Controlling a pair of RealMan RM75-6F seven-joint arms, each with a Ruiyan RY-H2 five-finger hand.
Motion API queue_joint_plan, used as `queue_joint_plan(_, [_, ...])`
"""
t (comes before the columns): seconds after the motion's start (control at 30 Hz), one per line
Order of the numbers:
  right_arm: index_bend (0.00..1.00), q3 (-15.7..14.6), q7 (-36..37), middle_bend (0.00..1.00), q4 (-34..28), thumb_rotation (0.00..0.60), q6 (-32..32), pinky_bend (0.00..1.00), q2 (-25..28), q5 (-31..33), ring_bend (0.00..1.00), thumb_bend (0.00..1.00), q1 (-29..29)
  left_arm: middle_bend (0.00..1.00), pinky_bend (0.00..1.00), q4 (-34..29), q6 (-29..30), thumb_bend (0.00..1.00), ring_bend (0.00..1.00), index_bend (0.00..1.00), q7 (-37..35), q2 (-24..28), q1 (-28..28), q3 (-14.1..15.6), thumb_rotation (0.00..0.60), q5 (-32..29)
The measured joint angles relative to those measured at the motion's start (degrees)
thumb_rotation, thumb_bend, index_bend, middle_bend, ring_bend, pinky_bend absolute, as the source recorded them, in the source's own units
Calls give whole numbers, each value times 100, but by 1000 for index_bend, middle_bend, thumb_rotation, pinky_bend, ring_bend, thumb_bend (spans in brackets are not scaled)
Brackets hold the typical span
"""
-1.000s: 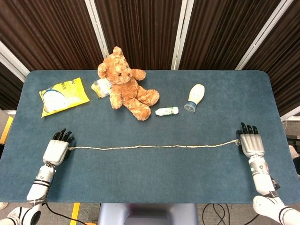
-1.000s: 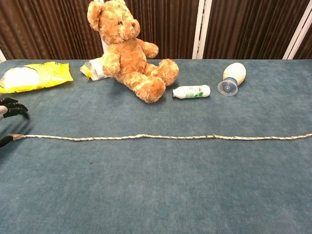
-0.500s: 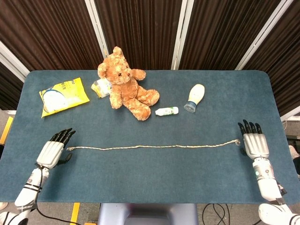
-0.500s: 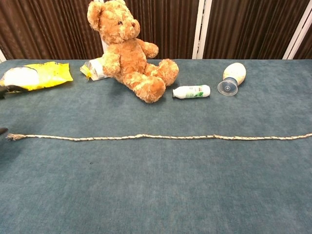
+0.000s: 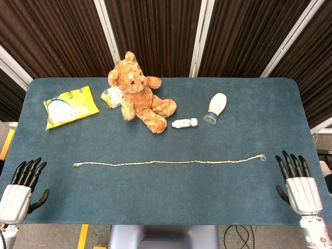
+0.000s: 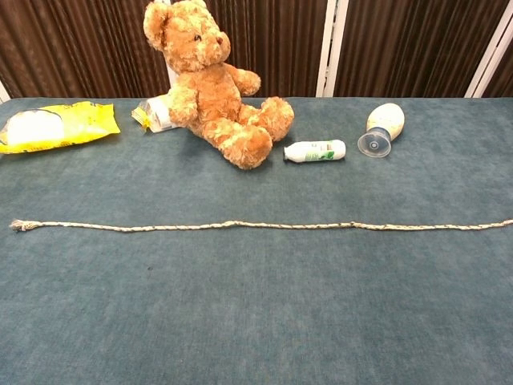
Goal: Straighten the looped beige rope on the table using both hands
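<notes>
The beige rope [image 5: 168, 162] lies in one straight line across the blue table [image 5: 155, 194], running left to right; it also spans the chest view as rope [image 6: 256, 226]. My left hand [image 5: 18, 191] hovers at the table's front left corner, fingers spread, holding nothing, well clear of the rope's left end. At the front right corner my right hand [image 5: 298, 184] is likewise spread and empty, a short way below and right of the rope's right end. Neither hand shows in the chest view.
A brown teddy bear [image 5: 140, 96] sits at the back centre with a small packet [image 5: 111, 96] beside it. A yellow bag [image 5: 68, 106] lies at back left. A small white bottle [image 5: 184, 123] and a larger cream bottle [image 5: 215, 108] lie right of the bear.
Both hands let go of the rope ends and drew back toward the table's front corners. The rope stayed straight where it lay.
</notes>
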Motion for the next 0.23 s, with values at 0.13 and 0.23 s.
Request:
queue_joint_plan(0.13, [0,-30,180,0,13,600,188,0,54,-125,0,342,-84,0,36,-6,-39,379,0,0,-25,106,59,16,600,-17])
queue_joint_plan(0.23, [0,9,296,0,13,600,157,0,108,-137,0,342,-138,0,36,-23,-164,380,0,0,-102,181,70,-27,600,-76])
